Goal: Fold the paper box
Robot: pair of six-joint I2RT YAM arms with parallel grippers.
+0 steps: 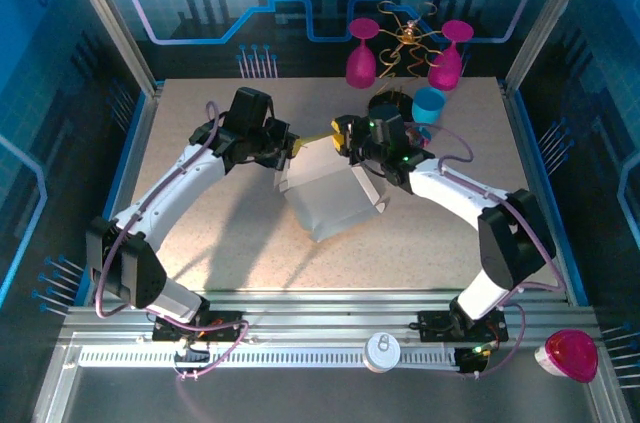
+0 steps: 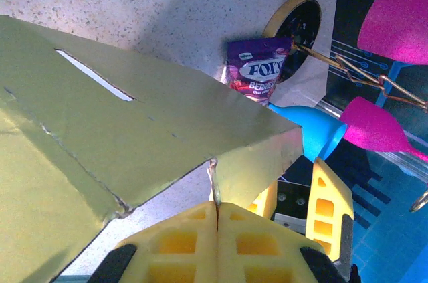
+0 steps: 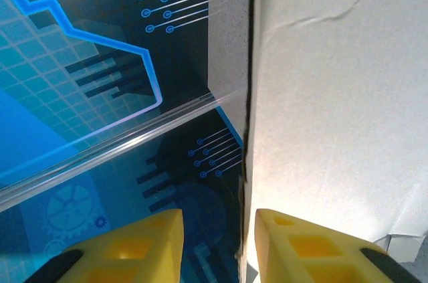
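Note:
The paper box is a half-raised sheet at the table's middle, pale in the top external view. In the left wrist view its yellow panel has a narrow slot. My left gripper sits at the box's far left corner, and its fingers are shut on a thin flap edge. My right gripper is at the far right corner. In the right wrist view it stands open, with the edge of the pale panel between the fingers, close to the right one.
A blue cup, a purple snack packet and a dark round object stand just behind the right gripper. Two pink glasses and a gold wire piece line the back edge. Bare tabletop lies in front of the box.

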